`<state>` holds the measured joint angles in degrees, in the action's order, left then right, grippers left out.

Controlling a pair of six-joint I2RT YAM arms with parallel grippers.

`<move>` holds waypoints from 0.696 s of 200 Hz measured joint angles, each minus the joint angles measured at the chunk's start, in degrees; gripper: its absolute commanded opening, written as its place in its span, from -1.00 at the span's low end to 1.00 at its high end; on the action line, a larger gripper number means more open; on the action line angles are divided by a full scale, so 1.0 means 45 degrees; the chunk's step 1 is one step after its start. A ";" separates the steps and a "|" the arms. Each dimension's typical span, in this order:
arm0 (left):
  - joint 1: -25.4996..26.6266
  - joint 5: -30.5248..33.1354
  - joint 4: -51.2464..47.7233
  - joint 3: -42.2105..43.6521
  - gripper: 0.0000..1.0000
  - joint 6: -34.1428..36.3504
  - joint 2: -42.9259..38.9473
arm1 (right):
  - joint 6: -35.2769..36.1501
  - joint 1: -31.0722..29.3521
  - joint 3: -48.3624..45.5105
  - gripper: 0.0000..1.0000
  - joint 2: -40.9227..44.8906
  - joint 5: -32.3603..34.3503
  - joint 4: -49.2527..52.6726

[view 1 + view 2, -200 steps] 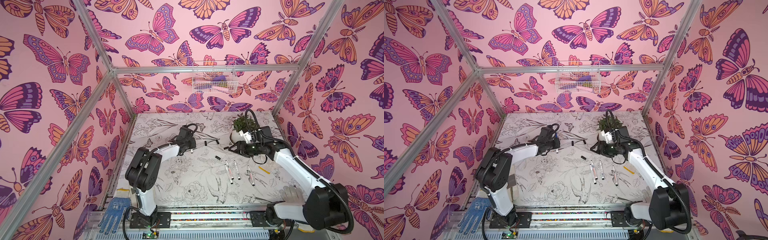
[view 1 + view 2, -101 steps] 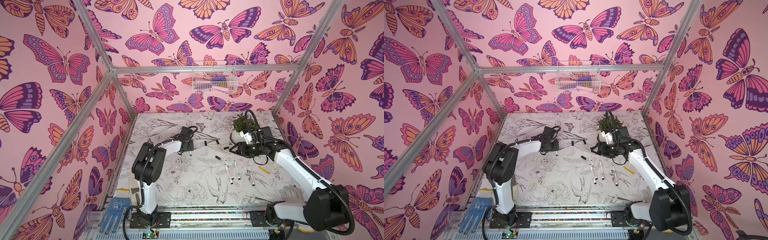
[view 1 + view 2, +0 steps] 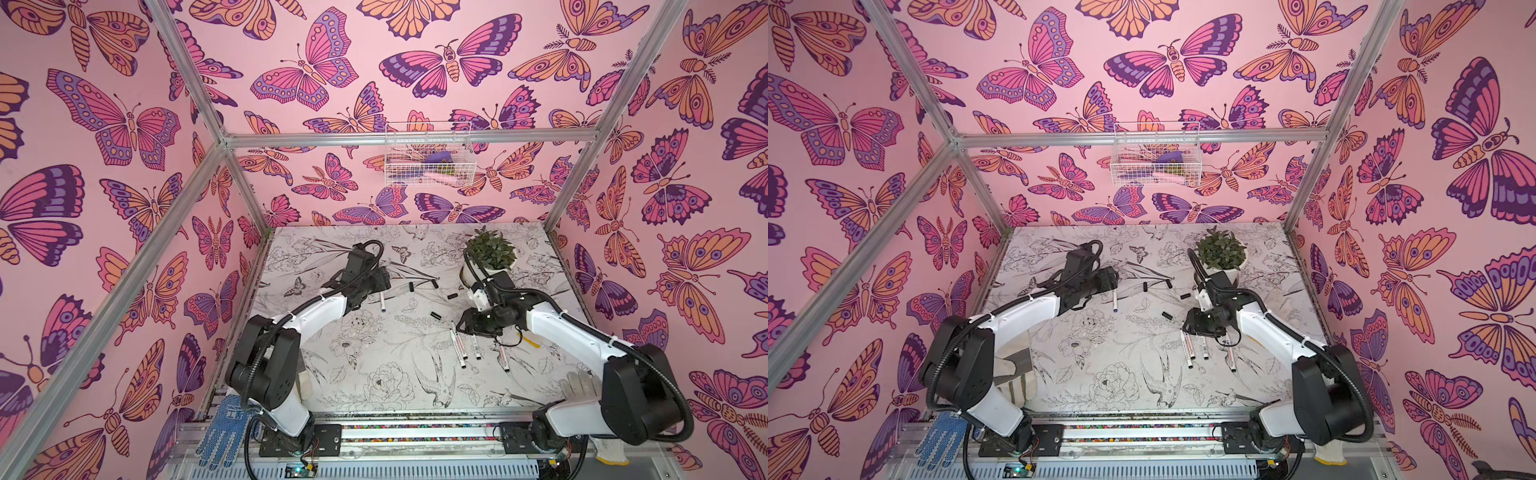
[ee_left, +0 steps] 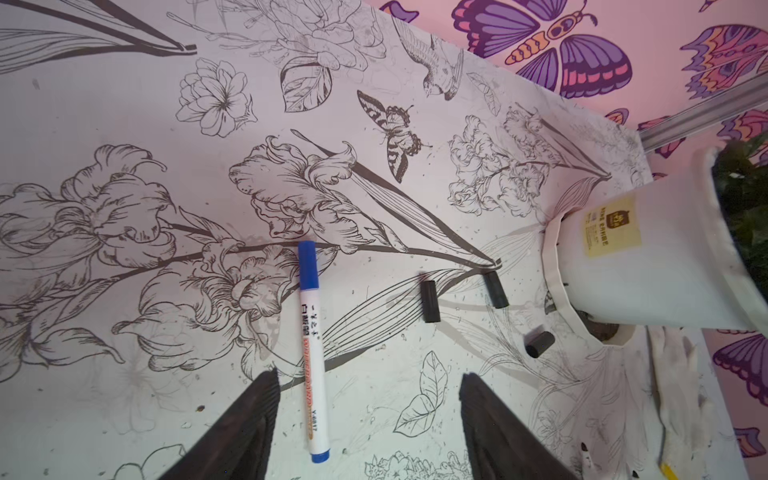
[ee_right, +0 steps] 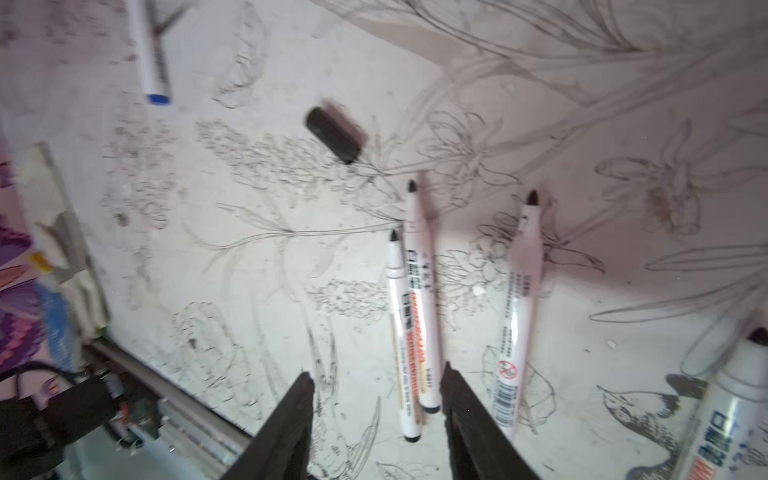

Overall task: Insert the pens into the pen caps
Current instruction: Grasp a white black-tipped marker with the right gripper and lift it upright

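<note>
A white pen (image 4: pixel 311 345) wearing the blue pen cap (image 4: pixel 308 266) lies loose on the table beside one of the fingers of my open left gripper (image 4: pixel 368 382); in both top views this pen (image 3: pixel 381 302) (image 3: pixel 1114 302) lies just in front of that gripper (image 3: pixel 376 284). Three black pen caps (image 4: pixel 431 301) (image 4: pixel 496 289) (image 4: pixel 539 344) lie farther on, and another cap (image 5: pixel 334 135) lies nearer the right arm. My right gripper (image 5: pixel 376 378) (image 3: pixel 462 326) hovers open over two uncapped pens (image 5: pixel 399 332) (image 5: pixel 422 299) lying side by side. Two more uncapped pens (image 5: pixel 519 311) (image 5: pixel 727 415) lie beyond.
A potted plant (image 3: pixel 490 253) in a white pot (image 4: pixel 644 266) stands at the back right, behind the right arm. A wire basket (image 3: pixel 428 160) hangs on the back wall. A blue glove (image 3: pixel 224 428) and a white glove (image 3: pixel 577 384) lie near the front rail.
My left gripper opened and let the blue-capped pen drop onto the table. My right gripper moved from beside the plant toward the front, over the uncapped pens, its jaws narrowing a little.
</note>
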<state>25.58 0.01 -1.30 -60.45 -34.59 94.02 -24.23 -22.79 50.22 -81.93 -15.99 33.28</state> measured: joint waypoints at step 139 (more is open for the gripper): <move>0.0321 -0.0413 0.0544 0.0466 0.45 -0.0151 0.0015 | -0.0340 -0.0520 0.0345 -0.69 -0.2579 0.3638 0.0413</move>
<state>27.03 -1.85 1.15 -58.35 -35.27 94.08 -25.76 -25.12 51.77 -93.54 0.38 35.14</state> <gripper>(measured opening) 0.723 0.213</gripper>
